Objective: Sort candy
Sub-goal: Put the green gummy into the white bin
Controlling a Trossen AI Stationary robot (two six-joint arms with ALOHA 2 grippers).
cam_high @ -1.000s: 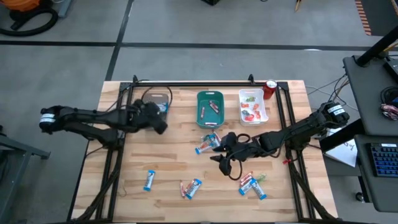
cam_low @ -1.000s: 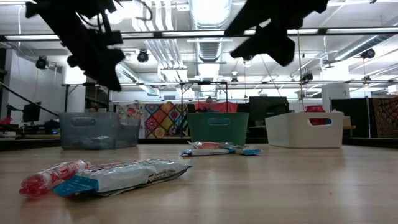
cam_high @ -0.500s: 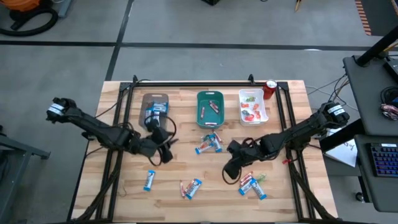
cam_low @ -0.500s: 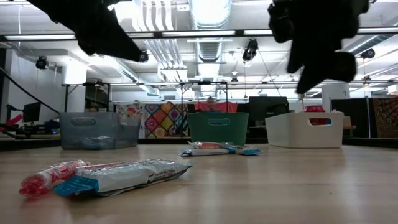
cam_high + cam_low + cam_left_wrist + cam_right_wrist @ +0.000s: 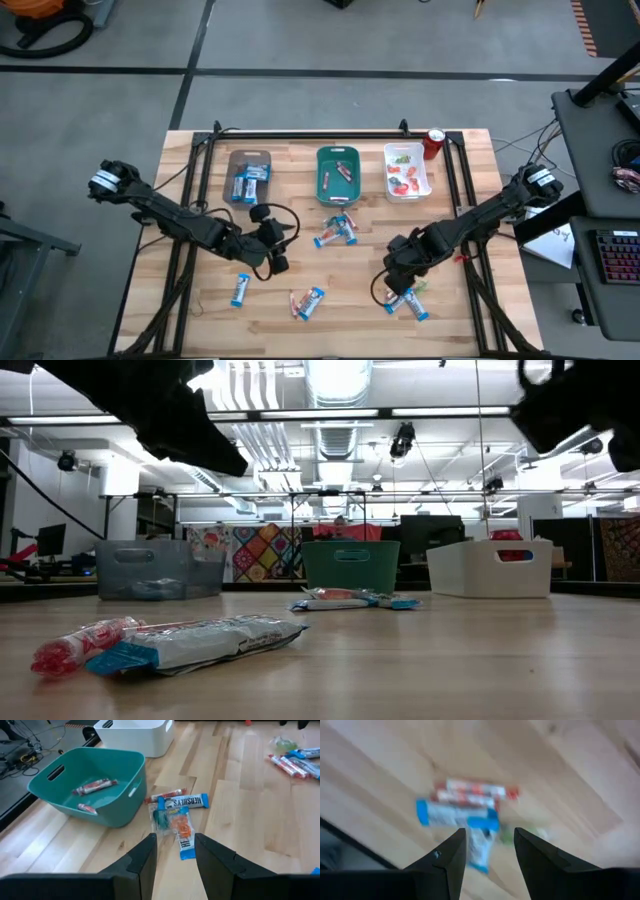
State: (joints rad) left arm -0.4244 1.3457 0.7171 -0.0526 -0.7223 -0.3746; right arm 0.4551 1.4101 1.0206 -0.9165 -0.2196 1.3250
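Candy lay scattered on the wooden counter: a cluster of blue-and-white bars and a red stick at centre, just in front of the teal tray; one blue bar and a pair near the front edge; another cluster front right. Teal tray held three red sticks. Brown tray held blue bars; white tray held red and green pieces. Left claw hung released, empty, left of centre. Right claw hung released, empty, over the front-right cluster.
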